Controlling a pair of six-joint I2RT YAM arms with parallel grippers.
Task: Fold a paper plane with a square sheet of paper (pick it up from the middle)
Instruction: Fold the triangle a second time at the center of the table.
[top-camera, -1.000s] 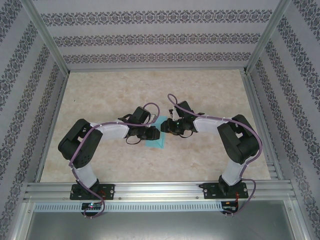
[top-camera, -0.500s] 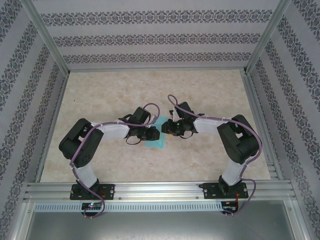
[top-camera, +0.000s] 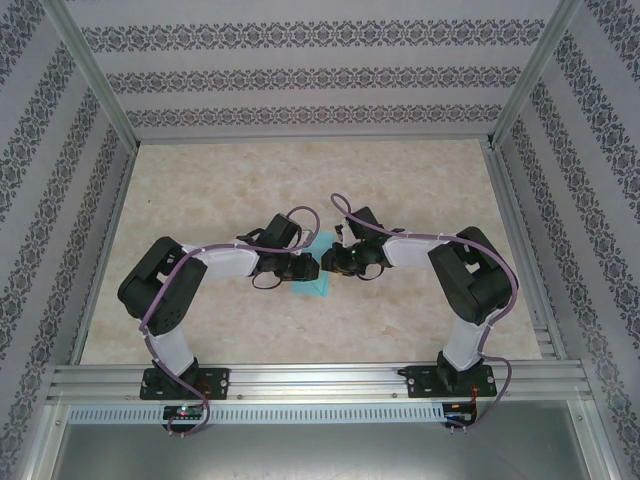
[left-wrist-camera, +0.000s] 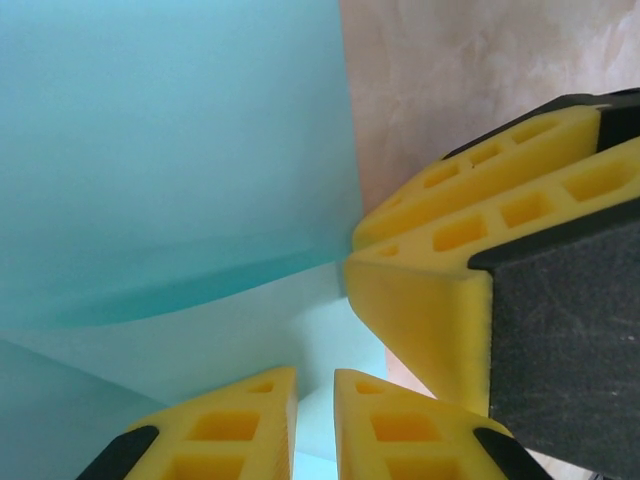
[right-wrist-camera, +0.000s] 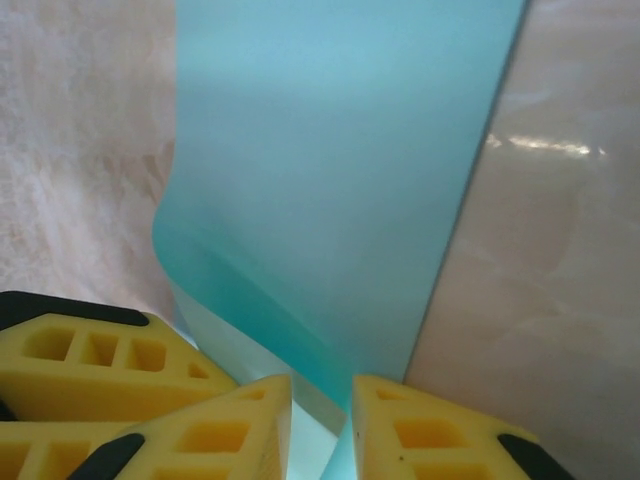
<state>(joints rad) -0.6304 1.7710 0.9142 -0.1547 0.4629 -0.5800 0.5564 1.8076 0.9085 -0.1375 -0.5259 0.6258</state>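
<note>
Sheet (left-wrist-camera: 170, 150): at the middle of the table (top-camera: 200, 200), directly between my two wrists. It bows up in a soft curve at the pinch points and lies flatter farther out.
Shape: partly folded, longer than wide. I can make out a sharp diagonal crease, but no pointed tip or centre ridge.
Left gripper (left-wrist-camera: 314, 388): jaws drawn close with the sheet running between them. I read this as a pinch on the sheet.
Right gripper (right-wrist-camera: 321, 388): jaws likewise closed down on the sheet, just beside the left gripper and almost tip to tip with it.
Done: both grippers are at the sheet's middle and gripping it. I judge the sheet as still on the table.
Left to do: the remaining folds of the plane. I judge that some have been made.
Stage: partway through, by my judgement a folding step.
Caution: the paper is thin, and an uneven pull between my two grips could skew or tear it.
</note>
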